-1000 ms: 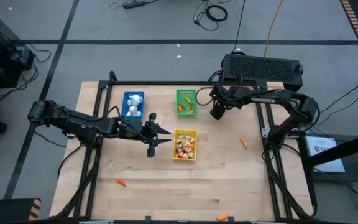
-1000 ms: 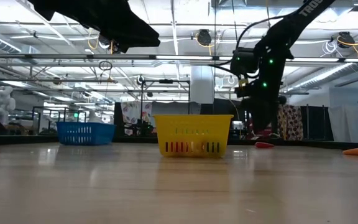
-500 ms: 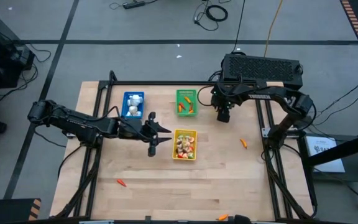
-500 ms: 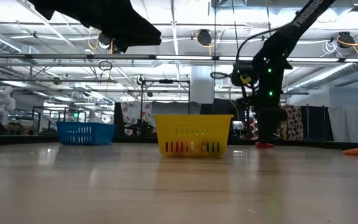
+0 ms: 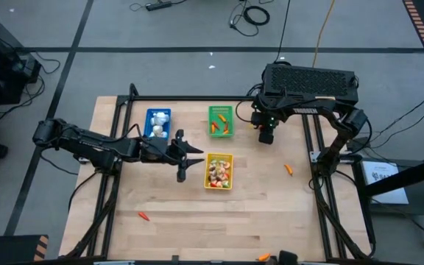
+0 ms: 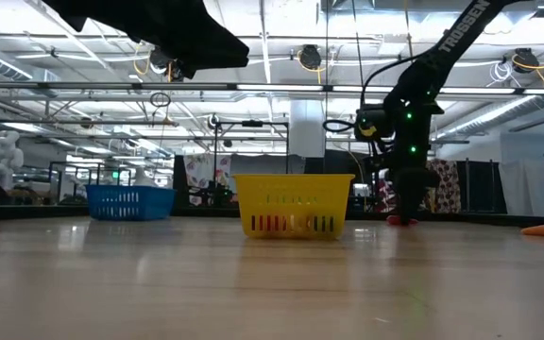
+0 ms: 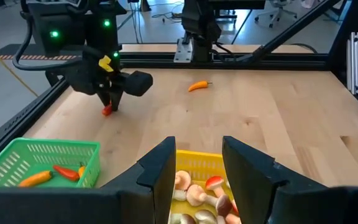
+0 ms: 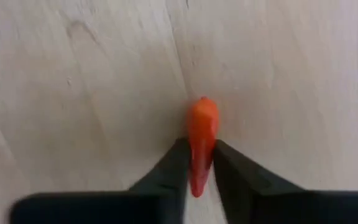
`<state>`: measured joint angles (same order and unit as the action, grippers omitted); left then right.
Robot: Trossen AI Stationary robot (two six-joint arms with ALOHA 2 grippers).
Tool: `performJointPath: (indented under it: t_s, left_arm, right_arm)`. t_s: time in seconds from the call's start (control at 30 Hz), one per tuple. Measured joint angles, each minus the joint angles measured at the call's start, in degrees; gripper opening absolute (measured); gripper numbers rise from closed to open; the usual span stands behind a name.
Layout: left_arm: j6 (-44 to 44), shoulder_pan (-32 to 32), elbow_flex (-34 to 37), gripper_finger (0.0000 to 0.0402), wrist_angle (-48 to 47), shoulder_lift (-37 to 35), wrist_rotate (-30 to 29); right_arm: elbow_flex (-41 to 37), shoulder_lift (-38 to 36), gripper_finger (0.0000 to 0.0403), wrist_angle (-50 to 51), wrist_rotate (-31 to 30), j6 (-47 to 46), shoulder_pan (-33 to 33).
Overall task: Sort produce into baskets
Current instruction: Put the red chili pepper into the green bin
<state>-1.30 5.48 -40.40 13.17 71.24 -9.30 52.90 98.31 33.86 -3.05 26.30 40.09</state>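
Fingers of our right gripper pinch a carrot on the table, right of the green basket. Our left gripper, half open and empty, hovers beside the yellow basket. Baskets hold produce already; three more carrots lie loose on bare wood. Workshop behind.

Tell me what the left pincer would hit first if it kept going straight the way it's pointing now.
Probably the yellow basket. The left pincer hangs just short of it and aims across it, so depending on height it could catch the near rim or pass over the mushrooms inside.
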Motion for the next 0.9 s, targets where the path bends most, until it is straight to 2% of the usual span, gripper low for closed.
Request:
performJointPath:
  t_s: [0.07, 0.13, 0.27, 0.33, 0.43, 0.53, 0.63, 0.73, 0.9]
  left_arm:
    - [0.1, 0.0, 0.0, 0.0141, 0.0, 0.0, 0.0]
    - [0.1, 0.0, 0.0, 0.0141, 0.0, 0.0, 0.0]
    - [1.2, 0.0, 0.0, 0.0141, -0.1, 0.0, 0.0]
    - [2.0, 0.0, 0.0, 0.0141, -0.1, 0.0, 0.4]
    - [3.2, 0.0, 0.0, 0.0141, 0.3, 0.4, 1.3]
    - [4.4, 0.0, 0.0, 0.0141, 1.4, 2.1, 2.5]
    - [8.1, 0.2, 0.0, 0.0141, 5.1, 5.2, 7.9]
    - [13.5, 1.0, 0.0, 0.0141, 8.9, 9.5, 12.5]
    - [21.6, 2.5, -1.4, 0.0141, 17.2, 16.5, 13.1]
  right_arm:
    - [0.1, 0.0, 0.0036, 0.6, -0.3, 0.0, 0.0]
    - [0.6, -0.1, 0.0013, 2.6, -0.5, -0.6, 0.0]
    - [3.3, -0.3, 0.0021, 9.9, 0.5, -6.1, -0.6]
    - [6.0, -0.7, 0.0021, 12.8, 4.8, -9.3, -1.8]
    - [8.6, -1.5, 0.0012, 15.9, 15.1, -15.2, -4.7]
    - [9.3, -3.1, 0.0005, 14.8, 26.6, -19.1, -8.9]
    - [9.4, -4.6, 0.0006, 12.0, 36.5, -21.4, -14.3]
    - [9.4, -5.1, 0.0008, 7.4, 41.0, -24.1, -19.9]
    - [9.4, -5.3, 0.0008, -0.7, 42.1, -28.5, -28.3]
